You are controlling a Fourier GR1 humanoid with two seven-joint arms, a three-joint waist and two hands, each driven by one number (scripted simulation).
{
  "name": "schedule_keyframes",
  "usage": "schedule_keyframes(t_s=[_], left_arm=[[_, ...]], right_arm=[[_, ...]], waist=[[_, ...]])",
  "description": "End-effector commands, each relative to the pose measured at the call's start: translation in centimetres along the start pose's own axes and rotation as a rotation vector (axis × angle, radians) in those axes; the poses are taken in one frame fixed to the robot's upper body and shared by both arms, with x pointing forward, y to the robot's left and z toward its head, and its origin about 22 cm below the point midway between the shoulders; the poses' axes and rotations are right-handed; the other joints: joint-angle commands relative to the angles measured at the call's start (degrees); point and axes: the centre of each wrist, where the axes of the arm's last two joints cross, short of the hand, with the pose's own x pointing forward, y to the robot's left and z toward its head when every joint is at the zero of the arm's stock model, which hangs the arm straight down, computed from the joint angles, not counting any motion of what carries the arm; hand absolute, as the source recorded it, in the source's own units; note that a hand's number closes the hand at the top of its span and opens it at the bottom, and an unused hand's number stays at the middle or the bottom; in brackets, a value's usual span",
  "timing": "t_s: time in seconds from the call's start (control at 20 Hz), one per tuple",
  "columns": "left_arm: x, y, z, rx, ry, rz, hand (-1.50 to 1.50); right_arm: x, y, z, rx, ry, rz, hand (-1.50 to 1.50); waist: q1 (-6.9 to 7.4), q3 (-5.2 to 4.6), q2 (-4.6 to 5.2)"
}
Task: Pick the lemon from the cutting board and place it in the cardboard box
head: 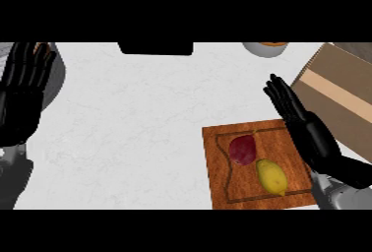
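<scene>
Your right hand (309, 130) hangs with fingers straight and pressed together; the lemon (271, 177) lies on the cutting board (218, 162) just left of its wrist, untouched.

The lemon (271, 177) is yellow and oval, lying on its side on the lower right part of the cutting board (218, 167), with its long axis running roughly up and down the view. The cutting board is brown wood with a groove near its edge and lies flat on the counter. The cardboard box (341, 93) is tan with a paler strip and lies up and to the right of the board.
</scene>
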Motion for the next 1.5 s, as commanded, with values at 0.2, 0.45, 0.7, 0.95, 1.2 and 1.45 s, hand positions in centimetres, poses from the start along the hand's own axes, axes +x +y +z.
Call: schedule_keyframes(t_s=[0.2, 0.45, 0.7, 0.95, 1.2, 1.45], left_arm=[[-2.6, 0.8, 2.9, -0.167, 0.157, -0.261, 0.0], [-3.9, -1.3, 3.1, -0.265, 0.238, -0.28, 0.0], [-3.8, -2.4, 3.7, -0.276, 0.234, -0.25, 0.0], [-3.7, -3.8, 3.5, -0.283, 0.23, -0.263, 0.0], [-4.3, -3.2, 4.0, -0.276, 0.231, -0.273, 0.0], [-4.3, -2.2, 4.6, -0.292, 0.248, -0.271, 0.0]], right_arm=[[9.6, -9.8, -0.1, -0.066, -0.184, 0.144, -1.5], [9.0, -16.1, 4.2, -0.01, -0.014, 0.415, -1.5], [7.3, -17.1, 6.5, 0.166, -0.112, 0.599, -1.5], [10.1, -15.9, 5.4, 0.296, -0.116, 0.748, -1.5], [11.3, -11.8, 5.3, 0.518, 0.026, 0.97, -1.5], [12.9, -7.4, 4.9, 0.632, 0.125, 1.072, -1.5]], waist=[[-3.64, 0.92, -0.15], [-3.06, 0.99, 0.28], [-1.85, 1.01, 0.21], [-1.56, 0.91, 0.11], [-1.88, 0.79, -0.09], [-1.01, 0.79, 0.04]])
